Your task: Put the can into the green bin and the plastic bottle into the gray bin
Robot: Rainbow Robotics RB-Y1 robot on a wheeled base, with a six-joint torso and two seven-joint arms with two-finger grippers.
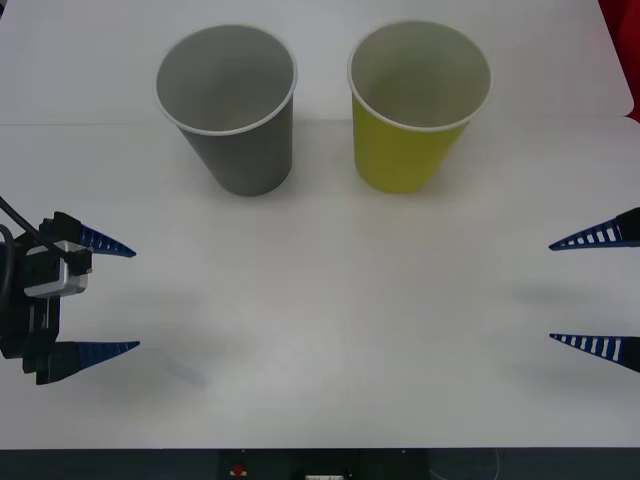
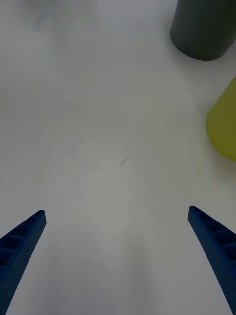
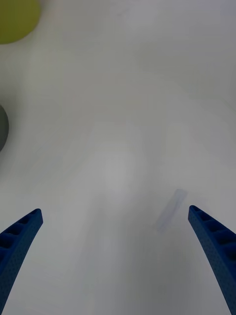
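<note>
Left gripper (image 1: 120, 297) at the near left edge of the white table (image 1: 330, 330), fingers spread wide, holding nothing. Far side: gray bin (image 1: 232, 108) upright, left of centre; green bin (image 1: 415, 105) upright just beside it to the right, apart. Right gripper (image 1: 590, 290) at the near right edge, fingers spread, holding nothing.
</note>
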